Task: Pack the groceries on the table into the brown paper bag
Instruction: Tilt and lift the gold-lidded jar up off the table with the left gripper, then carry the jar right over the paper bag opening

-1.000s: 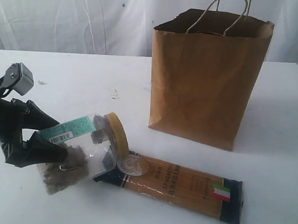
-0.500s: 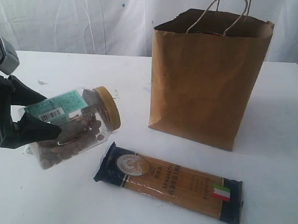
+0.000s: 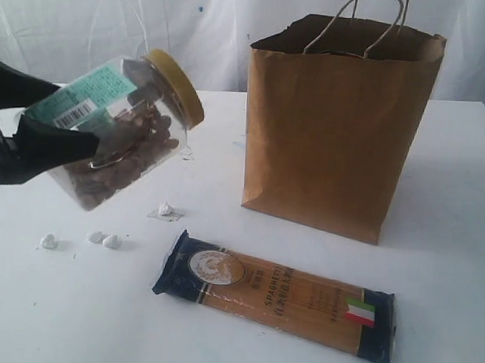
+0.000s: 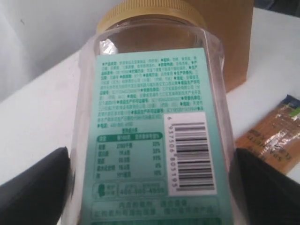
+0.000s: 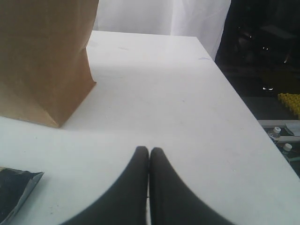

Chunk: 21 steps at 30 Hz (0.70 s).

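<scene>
A clear jar [image 3: 123, 126] of dark brown pieces, with a yellow lid and green label, hangs tilted above the table's left side. My left gripper [image 3: 75, 120] is shut on its body. In the left wrist view the black fingers [image 4: 37, 183] press both sides of the jar [image 4: 154, 140]. The brown paper bag [image 3: 339, 125] stands open at the back right. The spaghetti pack [image 3: 277, 295] lies flat in front of it. My right gripper [image 5: 149, 150] is shut and empty, low over the white table [image 5: 164, 93], right of the bag [image 5: 42, 61]; the exterior view does not show it.
Small white crumbs [image 3: 101, 239] and a scrap [image 3: 166, 211] lie on the table below the jar. The table's right edge [image 5: 243, 103] drops off to a dark floor. White sheeting hangs behind the table.
My left gripper has lifted the jar up from the table, away from the spaghetti pack's end. White crumbs now show where it lay. The right gripper has not moved.
</scene>
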Tool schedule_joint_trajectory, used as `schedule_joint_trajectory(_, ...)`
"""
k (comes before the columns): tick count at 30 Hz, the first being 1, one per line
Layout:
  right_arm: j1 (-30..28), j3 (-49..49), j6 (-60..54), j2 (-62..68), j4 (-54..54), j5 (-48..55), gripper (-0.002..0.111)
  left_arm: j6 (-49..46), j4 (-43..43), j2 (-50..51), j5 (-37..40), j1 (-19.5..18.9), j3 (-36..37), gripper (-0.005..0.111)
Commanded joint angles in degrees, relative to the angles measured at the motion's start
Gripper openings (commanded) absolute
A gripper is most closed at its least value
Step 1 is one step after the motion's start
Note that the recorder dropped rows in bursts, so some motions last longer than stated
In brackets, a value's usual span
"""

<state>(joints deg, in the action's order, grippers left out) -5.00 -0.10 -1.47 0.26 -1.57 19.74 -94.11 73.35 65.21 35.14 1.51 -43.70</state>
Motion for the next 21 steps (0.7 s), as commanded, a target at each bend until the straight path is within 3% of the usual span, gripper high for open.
schedule_joint_trajectory(1, -0.20, 0.10, 0.17, -0.26, -0.16, -0.09, 0.000, -3.66, 4.04, -1.48, 2.64, 0.32, -5.25, 0.000)
schedule_joint_trajectory(4, -0.20, 0.10, 0.17, -0.26, -0.16, -0.09, 0.000, -3.90, 2.79, -1.48, 1.78, 0.32, -9.59, 0.000)
schedule_joint_trajectory(9, -0.20, 0.10, 0.17, -0.26, -0.16, -0.09, 0.000, -2.91, 3.06, 0.03, 8.22, 0.44, -20.94, 0.000)
schedule_joint_trajectory(14, -0.20, 0.10, 0.17, -0.26, -0.16, -0.09, 0.000, -3.58, 11.67, 4.37, 13.23, 1.22, -28.19, 0.000)
schedule_joint_trajectory(18, -0.20, 0.10, 0.17, -0.26, -0.16, -0.09, 0.000, -13.29, 11.89, 9.57, 12.87, 8.33, -33.91, 0.000)
schedule_joint_trajectory(21, -0.20, 0.10, 0.17, -0.26, -0.16, -0.09, 0.000, -24.48, 12.03, 14.25, 7.16, 16.86, -37.40, 0.000)
